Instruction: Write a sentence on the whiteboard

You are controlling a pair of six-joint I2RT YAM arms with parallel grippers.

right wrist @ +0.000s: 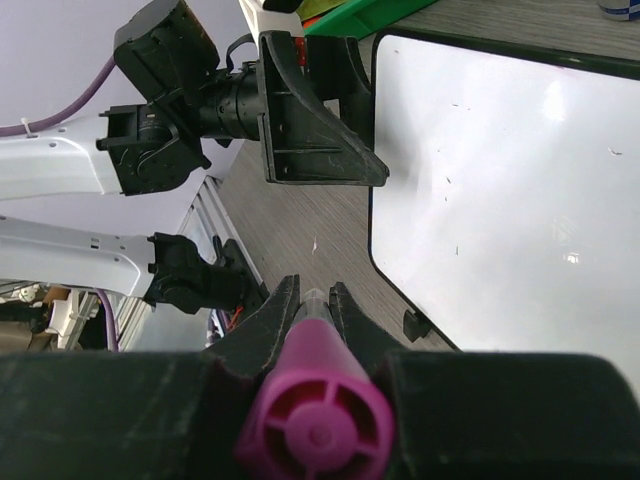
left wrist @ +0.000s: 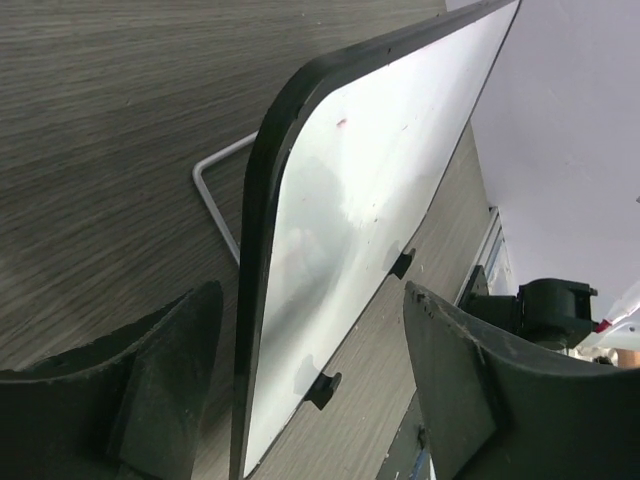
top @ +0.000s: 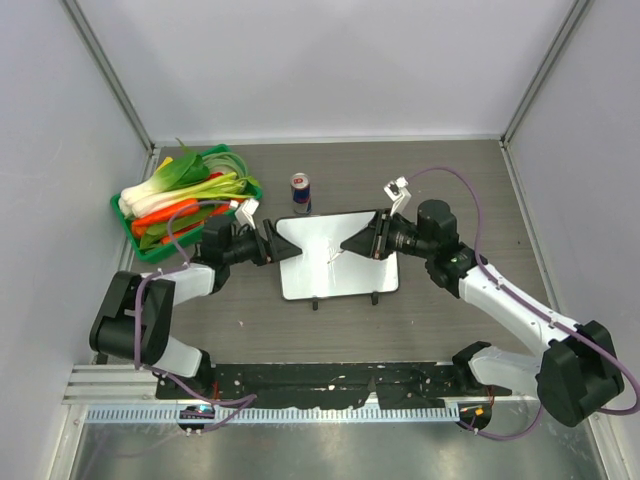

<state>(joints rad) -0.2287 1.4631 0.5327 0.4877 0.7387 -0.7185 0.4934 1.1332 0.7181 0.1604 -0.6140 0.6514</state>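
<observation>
Top external view is showing the whiteboard (top: 338, 262) lying on the table (top: 450, 180) between the two arms. Its long axis is running left to right, and its small black feet (top: 374, 297) are sitting at the near edge. The left gripper (top: 280, 243) is standing with jaws apart around the whiteboard's left short edge; from the left wrist view I cannot tell if the fingers (left wrist: 170, 380) are touching it. The right gripper (top: 358, 243) is clamping a pink marker (right wrist: 318, 420), which is pointing leftward over the whiteboard.

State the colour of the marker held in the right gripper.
Magenta pink; the marker shows best in the right wrist view.
</observation>
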